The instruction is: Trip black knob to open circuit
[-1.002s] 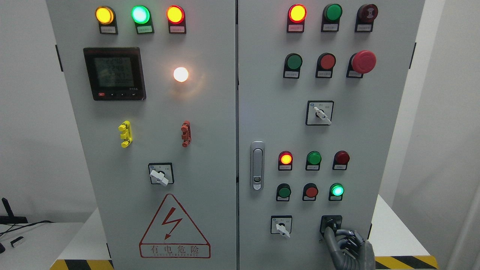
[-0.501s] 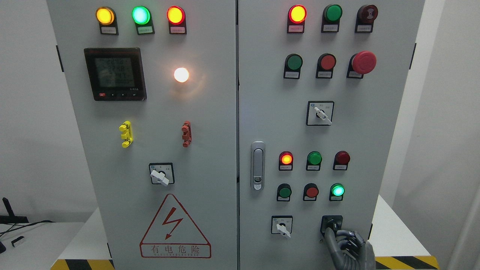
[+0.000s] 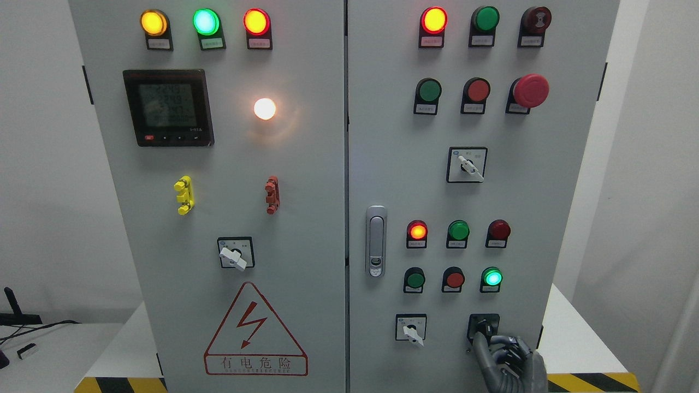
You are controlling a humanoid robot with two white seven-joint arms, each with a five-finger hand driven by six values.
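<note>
The right hand (image 3: 508, 363), at the cabinet's (image 3: 382, 164) lower right edge, has its fingers (image 3: 480, 346) closed around the black knob (image 3: 483, 326).

The scene is evenly and brightly lit, and sharp focus is held across the grey cabinet (image 3: 306, 180). A soft halo is cast around the white lamp (image 3: 265, 108), which is overexposed. The meter screen (image 3: 167, 107) is rendered dim and illegible.

right robot hand (image 3: 508, 363) | dark grey casing | segmented jointed fingers | black gaps between links
</note>
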